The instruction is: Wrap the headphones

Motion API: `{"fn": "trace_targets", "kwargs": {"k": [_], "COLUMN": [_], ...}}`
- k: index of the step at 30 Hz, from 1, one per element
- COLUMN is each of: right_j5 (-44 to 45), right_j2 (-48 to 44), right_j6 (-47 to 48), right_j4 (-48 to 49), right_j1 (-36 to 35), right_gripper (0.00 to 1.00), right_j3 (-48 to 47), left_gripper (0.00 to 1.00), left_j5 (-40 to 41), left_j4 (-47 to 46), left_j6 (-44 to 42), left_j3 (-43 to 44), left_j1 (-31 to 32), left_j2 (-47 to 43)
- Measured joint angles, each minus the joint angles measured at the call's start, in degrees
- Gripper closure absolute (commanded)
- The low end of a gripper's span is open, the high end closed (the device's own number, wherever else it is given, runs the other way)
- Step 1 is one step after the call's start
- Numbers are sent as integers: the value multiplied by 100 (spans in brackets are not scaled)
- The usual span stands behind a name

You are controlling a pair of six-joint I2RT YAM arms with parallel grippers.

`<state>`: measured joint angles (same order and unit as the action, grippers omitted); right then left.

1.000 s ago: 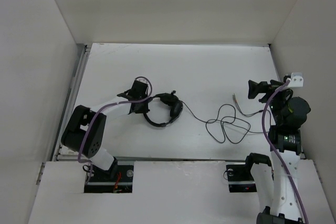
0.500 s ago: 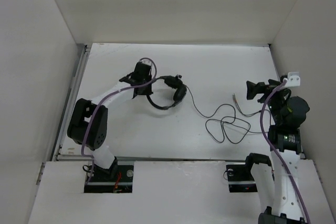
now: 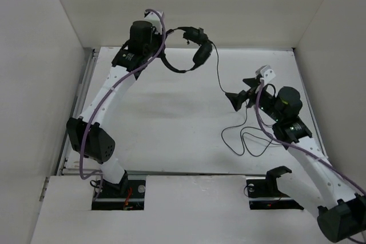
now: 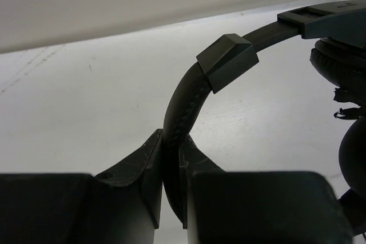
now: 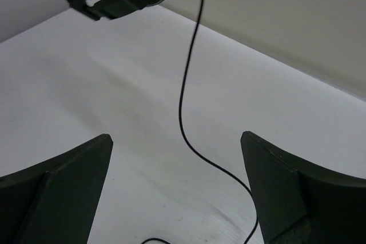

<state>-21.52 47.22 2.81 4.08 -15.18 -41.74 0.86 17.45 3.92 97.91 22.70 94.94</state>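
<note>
The black headphones [image 3: 194, 50] hang in the air at the back of the table. My left gripper [image 3: 161, 55] is raised high and shut on their headband [image 4: 189, 92]; the grip [image 4: 171, 152] shows close up in the left wrist view, with an earcup [image 4: 343, 64] at the right edge. The thin black cable [image 3: 218, 75] drops from an earcup to loose loops [image 3: 251, 139] on the table. My right gripper [image 3: 233, 100] is open beside the hanging cable. In the right wrist view the cable [image 5: 184, 118] runs between its spread fingers [image 5: 177, 161] without touching them. The plug is not visible.
White walls close in the table on the left, back and right. The table's raised left rail [image 3: 80, 95] runs along the left side. Purple robot cables [image 3: 154, 18] run along both arms.
My left gripper has lifted the headphones from the table up and toward the back. My right gripper has swung left toward the now hanging cable, which has been pulled taller.
</note>
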Motion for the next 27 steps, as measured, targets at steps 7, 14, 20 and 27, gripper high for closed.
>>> {"fn": "trace_targets", "kwargs": {"k": [7,14,20,27], "right_j5": [157,339,485,505], "right_j2": [1001,1805,2203,2518], "right_j6": [170,466,643,636], "right_j4": [1187,2199,2553,2704], "right_j1": [-1019,-1543,-1554,-1475], "right_gripper": [0,0,0,1], "right_j3": [-264,-396,-396,-398], "left_gripper": [100,100,100,100], "left_j5": [-363,-892,-1390,-1978], "left_j4": [612,1069,1351,1421], "left_j6": [-170,-219,-98,339], "left_j3": [621,929,1056,1650], "left_j1": [-20,-109,-348,-603], "left_j2": [-203,-566,-879,-907]}}
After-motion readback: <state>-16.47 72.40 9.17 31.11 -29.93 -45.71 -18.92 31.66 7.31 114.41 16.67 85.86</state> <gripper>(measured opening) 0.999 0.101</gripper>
